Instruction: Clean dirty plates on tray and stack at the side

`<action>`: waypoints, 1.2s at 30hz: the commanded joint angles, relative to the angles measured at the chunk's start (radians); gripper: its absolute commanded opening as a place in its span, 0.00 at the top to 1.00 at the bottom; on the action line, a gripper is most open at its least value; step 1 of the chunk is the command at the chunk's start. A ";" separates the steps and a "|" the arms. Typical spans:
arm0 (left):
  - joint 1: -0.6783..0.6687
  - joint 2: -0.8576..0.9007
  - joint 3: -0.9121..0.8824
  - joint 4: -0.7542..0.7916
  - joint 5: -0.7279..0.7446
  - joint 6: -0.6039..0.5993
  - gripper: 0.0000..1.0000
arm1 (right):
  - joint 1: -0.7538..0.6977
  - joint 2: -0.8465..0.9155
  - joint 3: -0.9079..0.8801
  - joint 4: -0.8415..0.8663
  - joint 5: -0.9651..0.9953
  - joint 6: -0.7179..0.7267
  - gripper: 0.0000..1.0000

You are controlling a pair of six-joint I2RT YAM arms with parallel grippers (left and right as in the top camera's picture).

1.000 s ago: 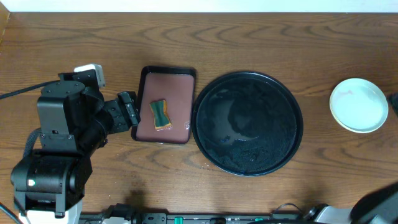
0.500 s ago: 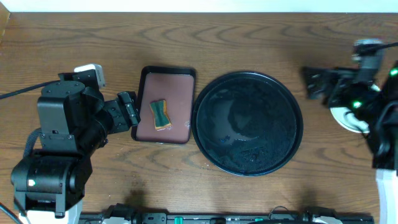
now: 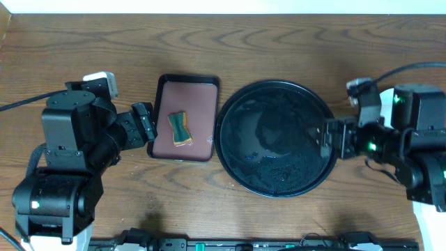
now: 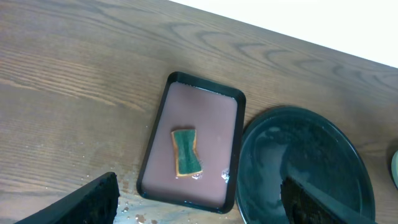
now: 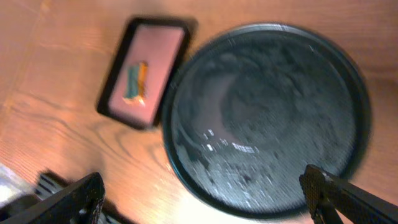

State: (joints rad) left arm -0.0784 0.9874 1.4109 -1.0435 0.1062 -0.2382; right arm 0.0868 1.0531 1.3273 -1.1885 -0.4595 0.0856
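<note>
From overhead, the black tray is seen in the middle of the table: large, round, glossy, with a raised rim and a wet, streaky sheen across its floor. Just left of the tray a brown tray is set, with a green sponge in it. The left gripper is held left of that brown tray. The right gripper is poised over the black tray's right rim.

In the left wrist view, the fingers are spread wide with nothing between them. A pale sliver of the plates is seen just right of the black tray.

In the blurred right wrist view, the claw is likewise opened wide above the black tray's near rim, and nothing is held.
</note>
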 commanded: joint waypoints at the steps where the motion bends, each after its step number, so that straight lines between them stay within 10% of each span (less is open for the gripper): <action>1: 0.004 0.000 0.017 0.000 0.006 -0.002 0.16 | -0.015 -0.079 0.003 -0.002 0.081 -0.130 0.01; 24: 0.004 0.000 0.017 0.000 0.006 -0.002 0.16 | -0.119 -1.001 -1.039 0.719 0.197 -0.274 0.01; 36: 0.004 0.000 0.017 0.000 0.006 -0.002 0.16 | -0.118 -1.048 -1.323 1.145 0.180 -0.274 0.01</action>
State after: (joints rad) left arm -0.0784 0.9882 1.4109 -1.0435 0.1062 -0.2382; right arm -0.0223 0.0139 0.0235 -0.0669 -0.2764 -0.1780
